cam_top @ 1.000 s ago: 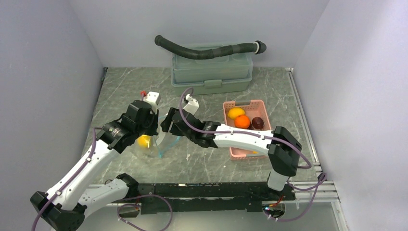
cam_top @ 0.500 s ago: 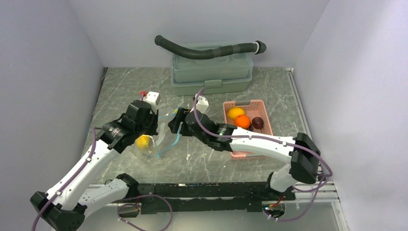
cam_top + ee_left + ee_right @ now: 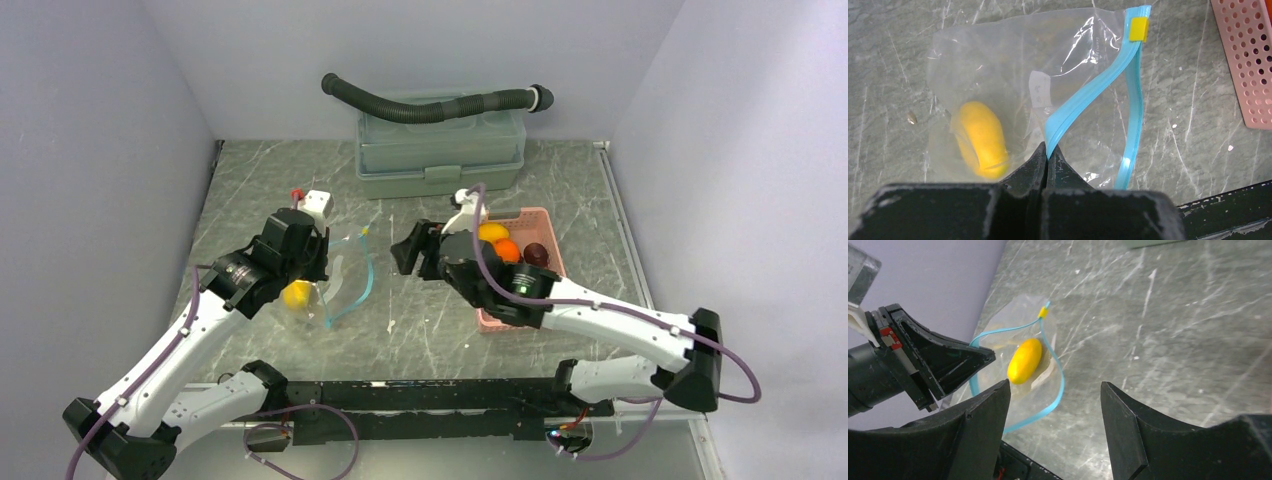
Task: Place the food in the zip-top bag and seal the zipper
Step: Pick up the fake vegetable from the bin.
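Zip-top bag (image 3: 340,290) is lying left of centre, one lemon (image 3: 980,139) inside, its zipper (image 3: 1088,92) being pinched by the clenched left gripper (image 3: 1046,152) so the mouth is gaping. Right gripper (image 3: 1054,390), spread and empty, is hovering beside the pink basket (image 3: 510,213) of fruit (image 3: 503,252).

Left arm (image 3: 180,340) reaching forward — jaws pinched shut, right arm (image 3: 600,320) stretched leftward, jaws parted wide
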Tool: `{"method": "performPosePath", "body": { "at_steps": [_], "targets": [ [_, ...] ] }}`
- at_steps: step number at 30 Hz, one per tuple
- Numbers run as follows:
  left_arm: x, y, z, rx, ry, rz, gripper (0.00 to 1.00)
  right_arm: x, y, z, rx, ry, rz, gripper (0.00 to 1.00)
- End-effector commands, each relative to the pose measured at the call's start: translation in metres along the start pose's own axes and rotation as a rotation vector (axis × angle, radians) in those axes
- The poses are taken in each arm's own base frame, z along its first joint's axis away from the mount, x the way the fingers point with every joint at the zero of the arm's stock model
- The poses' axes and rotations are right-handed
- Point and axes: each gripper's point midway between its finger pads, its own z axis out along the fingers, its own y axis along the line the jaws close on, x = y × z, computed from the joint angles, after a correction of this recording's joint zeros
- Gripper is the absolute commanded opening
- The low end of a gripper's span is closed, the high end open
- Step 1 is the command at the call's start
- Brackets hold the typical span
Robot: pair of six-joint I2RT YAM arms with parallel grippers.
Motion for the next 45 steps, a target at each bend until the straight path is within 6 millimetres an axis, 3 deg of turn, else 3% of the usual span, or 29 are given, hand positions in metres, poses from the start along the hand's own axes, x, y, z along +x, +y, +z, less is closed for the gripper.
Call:
{"method": "performPosePath", "body": {
  "at_steps": [1, 9, 22, 26, 35, 45],
  "targets": [
    [-0.008, 0.0, -0.001, -0.002, -0.038, -0.016, 0.0, -0.022, -0.037, -0.024, 0.123, -0.068, -0.095, 0.7],
    [-0.007, 0.0, 0.001, -0.001, -0.026, -0.013, 0.0, -0.043, -0.083, -0.052, 0.263, -0.092, -0.187, 0.74],
    [-0.005, -0.001, 0.003, 0.0, -0.016, -0.01, 0.0, -0.058, -0.179, -0.062, 0.557, 0.05, -0.27, 0.82],
    [-0.005, -0.002, 0.002, 0.005, -0.017, -0.009, 0.0, -0.053, -0.208, -0.073, 0.651, 0.09, -0.262, 0.9],
    [-0.006, -0.004, 0.0, 0.021, -0.024, -0.008, 0.0, -0.032, -0.256, -0.093, 0.798, 0.125, -0.08, 0.91],
    [-0.007, -0.005, -0.004, 0.032, -0.032, -0.009, 0.0, -0.009, -0.296, -0.121, 1.025, 0.131, 0.064, 0.93]
  ]
}}
